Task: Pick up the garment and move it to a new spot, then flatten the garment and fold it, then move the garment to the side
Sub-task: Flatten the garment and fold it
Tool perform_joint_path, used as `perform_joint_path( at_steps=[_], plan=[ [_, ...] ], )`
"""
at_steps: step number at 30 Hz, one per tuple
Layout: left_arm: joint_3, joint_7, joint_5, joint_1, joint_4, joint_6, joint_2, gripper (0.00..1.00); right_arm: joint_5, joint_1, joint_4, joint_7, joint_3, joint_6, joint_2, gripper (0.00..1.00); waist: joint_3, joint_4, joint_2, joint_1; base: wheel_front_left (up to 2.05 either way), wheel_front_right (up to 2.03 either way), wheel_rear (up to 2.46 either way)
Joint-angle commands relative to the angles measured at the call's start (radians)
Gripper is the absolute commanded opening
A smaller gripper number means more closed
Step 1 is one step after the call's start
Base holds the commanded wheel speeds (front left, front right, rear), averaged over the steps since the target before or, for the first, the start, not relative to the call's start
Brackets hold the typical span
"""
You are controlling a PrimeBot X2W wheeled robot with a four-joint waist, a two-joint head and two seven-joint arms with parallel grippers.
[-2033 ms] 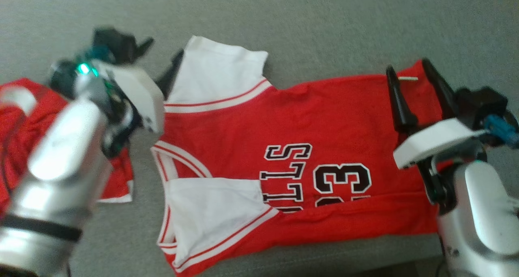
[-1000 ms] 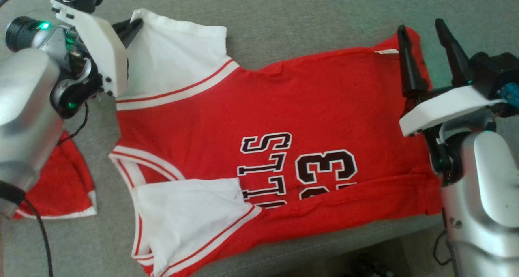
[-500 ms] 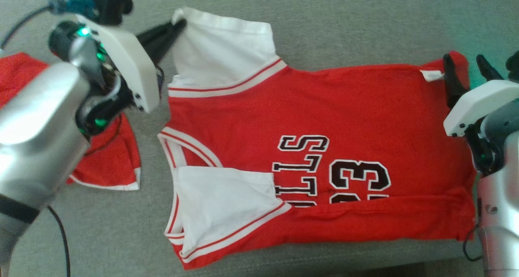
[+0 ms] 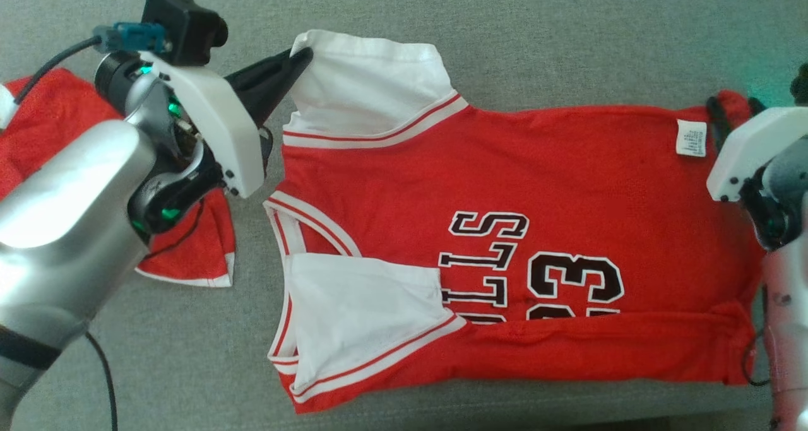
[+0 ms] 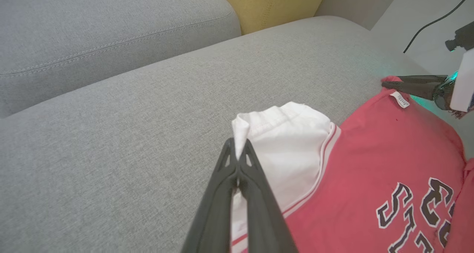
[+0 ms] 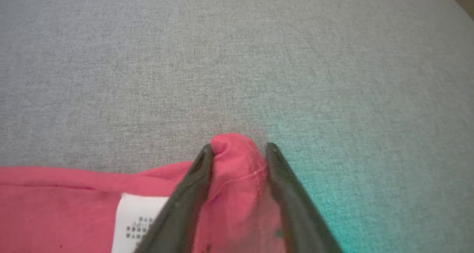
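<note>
Pinched shut, my left claw (image 5: 237,149) holds the tip of the far white sleeve (image 4: 372,84). My right claw (image 6: 239,149) stands apart, its jaws straddling the far hem corner (image 6: 233,143), where the cloth bunches between them. I judge that this grip has not closed yet.

The red basketball jersey (image 4: 505,172) lies spread out, print up, along the front of the sofa seat (image 4: 568,40). Its collar points to my left and the care label (image 4: 691,137) sits by my right claw. Moving and flattening look done. The near sleeve is turned in over the chest and the near long edge looks doubled over, so I take one lengthwise fold to be in. What remains, I think, is bringing the far side over, folding it shorter, then moving it to the side.

A second red garment (image 4: 189,254) lies crumpled beside my left arm. The grey woven sofa has a back cushion (image 5: 92,30) and a yellow cushion (image 5: 270,1) behind it. A dark cable (image 5: 426,27) trails beyond the seat.
</note>
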Motion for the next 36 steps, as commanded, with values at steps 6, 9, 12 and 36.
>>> perform_joint_path(
  at_steps=[6, 9, 12, 36],
  plan=[
    [0.072, -0.042, 0.003, -0.017, -0.008, 0.034, 0.043, 0.0, 0.024, -0.039, -0.031, -0.018, 0.023, -0.001, -0.013, 0.0, -0.009, -0.008, 0.0, 0.0, 0.0, 0.0, 0.0],
    [0.094, -0.079, 0.007, -0.028, 0.018, 0.054, 0.035, 0.0, 0.035, -0.065, -0.031, -0.05, 0.01, -0.001, -0.006, 0.0, -0.013, -0.015, 0.0, 0.0, 0.0, 0.0, 0.0],
    [0.105, -0.107, 0.02, -0.051, 0.054, 0.061, 0.022, 0.0, 0.027, -0.1, -0.023, -0.09, -0.014, -0.001, -0.003, 0.0, -0.011, -0.02, 0.0, 0.0, 0.0, 0.0, 0.0],
    [0.078, -0.298, 0.119, -0.188, 0.382, 0.006, -0.125, 0.0, -0.133, -0.323, 0.259, -0.404, -0.083, -0.001, 0.084, 0.0, -0.057, -0.042, 0.0, 0.0, 0.0, 0.0, 0.0]
  ],
)
